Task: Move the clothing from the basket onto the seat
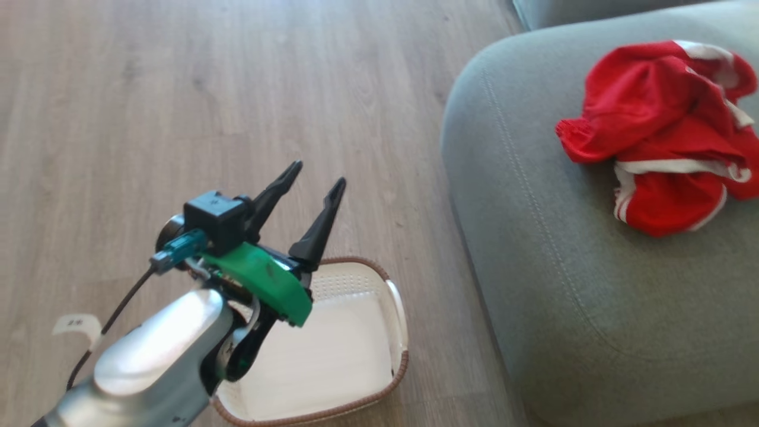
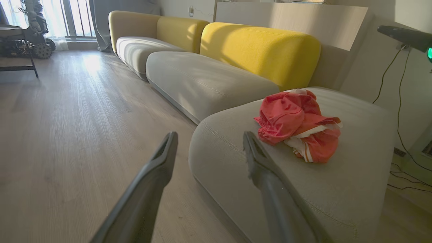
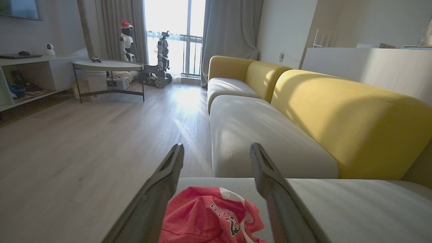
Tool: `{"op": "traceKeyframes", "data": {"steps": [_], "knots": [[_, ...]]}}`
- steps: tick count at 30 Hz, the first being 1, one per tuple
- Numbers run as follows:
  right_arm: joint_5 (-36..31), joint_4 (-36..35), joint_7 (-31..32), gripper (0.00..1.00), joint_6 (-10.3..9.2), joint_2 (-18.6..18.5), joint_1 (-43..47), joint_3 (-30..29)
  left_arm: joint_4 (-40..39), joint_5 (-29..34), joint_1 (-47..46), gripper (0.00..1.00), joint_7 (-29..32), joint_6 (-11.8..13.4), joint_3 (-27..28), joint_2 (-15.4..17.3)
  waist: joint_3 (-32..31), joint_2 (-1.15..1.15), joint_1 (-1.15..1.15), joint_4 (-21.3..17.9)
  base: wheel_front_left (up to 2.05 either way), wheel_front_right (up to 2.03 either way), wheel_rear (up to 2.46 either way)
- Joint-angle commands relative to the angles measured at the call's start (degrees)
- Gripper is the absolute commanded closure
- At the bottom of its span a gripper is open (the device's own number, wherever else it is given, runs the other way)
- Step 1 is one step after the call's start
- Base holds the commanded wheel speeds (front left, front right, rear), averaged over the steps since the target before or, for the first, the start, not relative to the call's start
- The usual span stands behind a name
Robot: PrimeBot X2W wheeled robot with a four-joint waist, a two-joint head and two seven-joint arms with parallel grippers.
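Readable on the clothing [image 3: 209, 219], from the right wrist view: a "23", with an arc of smaller letters above it, too small to make out. At the lower left of the head view, on the arm's black cable, a small pale tag [image 1: 77, 325] with marks too faint to read.

Clothing bunched in a crumpled red heap with white stripe trim, lying on the seat [image 1: 563, 284], well in from its rounded front edge and from the double-stitched seam. Thin fabric, gathered at one hem; grey woven upholstery beneath.

Basket [image 1: 398, 314] on the floor just beside the seat, apart from it: bare white bottom, perforated walls, brown woven rim. Broad open stretch of floor to the left and beyond.

Left gripper [image 1: 317, 175] in front of the basket's left side in the head view, pointing up and away; fingers [image 1: 323, 220] long, dark and tapered, spread wide, holding nothing. Green housing and black block behind them, on a pale metallic forearm.

Right gripper [image 3: 216, 146] over the seat; fingers [image 3: 266, 182] parted just as wide, gripping nothing, the red heap showing low between them.

Further back: more grey cushions with yellow backs [image 3: 337, 111], and a round desk [image 3: 108, 65] on thin dark legs near the window.
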Motion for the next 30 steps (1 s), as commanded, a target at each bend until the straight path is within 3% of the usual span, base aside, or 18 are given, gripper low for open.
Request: {"op": "traceKeyframes", "data": {"steps": [1,12,19,30], "knots": [[-0.83,-2.49,-0.79,0.00,-0.01,-0.46,1.68,-1.06,-1.55,-0.16,-1.53,0.00,-0.63,0.73,3.33,2.37,-0.90,0.00,0.00,1.12,0.00,0.00,0.00],[-10.65,-15.46,-5.41,0.00,-0.01,13.14,18.56,-12.96,-2.93,-0.38,5.38,0.00,-0.97,3.82,10.00,3.58,-3.29,0.00,0.00,5.31,0.00,0.00,0.00],[-15.40,-22.24,-5.33,0.00,-0.01,21.13,26.90,-14.43,-4.01,2.48,10.24,0.00,-0.98,5.13,15.57,3.01,-3.89,0.00,0.00,7.90,0.00,0.00,0.00],[-17.84,-25.98,-8.14,0.00,-0.01,28.27,34.88,-15.22,-3.86,8.09,19.31,0.00,-0.99,4.68,25.01,0.17,-4.64,0.00,0.00,9.82,0.00,0.00,0.00]]}}
